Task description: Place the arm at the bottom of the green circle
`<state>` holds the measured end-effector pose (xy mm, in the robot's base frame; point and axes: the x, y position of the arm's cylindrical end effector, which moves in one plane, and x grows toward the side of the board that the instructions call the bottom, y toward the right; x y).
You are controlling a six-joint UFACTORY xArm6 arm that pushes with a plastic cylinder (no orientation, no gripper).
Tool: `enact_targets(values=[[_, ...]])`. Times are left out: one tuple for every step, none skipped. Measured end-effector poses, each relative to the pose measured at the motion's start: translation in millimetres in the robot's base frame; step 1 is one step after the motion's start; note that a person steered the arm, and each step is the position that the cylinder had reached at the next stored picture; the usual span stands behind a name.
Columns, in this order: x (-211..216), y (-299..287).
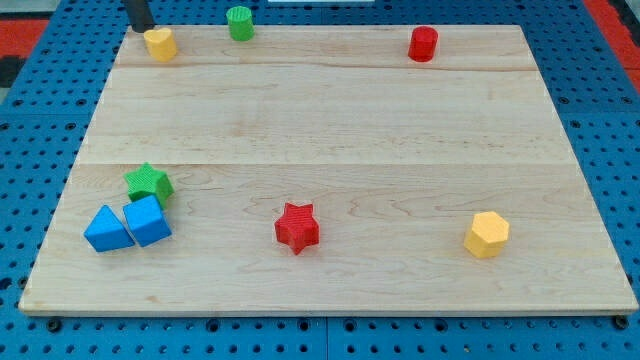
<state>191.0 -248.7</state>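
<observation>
Nearest the camera runs the front edge of the wooden bench (330, 300), a pale board of joined planks that fills most of the view and rests on a blue pegboard (40, 110). On the board, toward the view's bottom left, a blue cube (148, 221) sits touching a blue triangular block (107, 230) on its left, and a green star (148, 183) sits just above the cube, touching or nearly touching it. Near the bottom centre lies a red star (297, 227), well apart from the others, and toward the bottom right a yellow hexagonal block (487, 234) stands alone. Along the view's top edge of the board, a red cylinder (423, 44) stands toward the right, the green circle (240, 22) stands left of centre, upright at the very edge, and a yellow block (160, 43), roughly heart-shaped, sits near the top-left corner. My tip (142, 28) comes down as a dark rod from the view's top, just above and left of the yellow block, touching or almost touching it, and lies well to the left of the green circle, not below it. No separate fingers show on this rod, and nothing is grasped.
</observation>
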Motion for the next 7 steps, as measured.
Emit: enact_targets(values=[[0,41],[0,79],[29,117],[48,163],[1,195],[1,195],[0,161]])
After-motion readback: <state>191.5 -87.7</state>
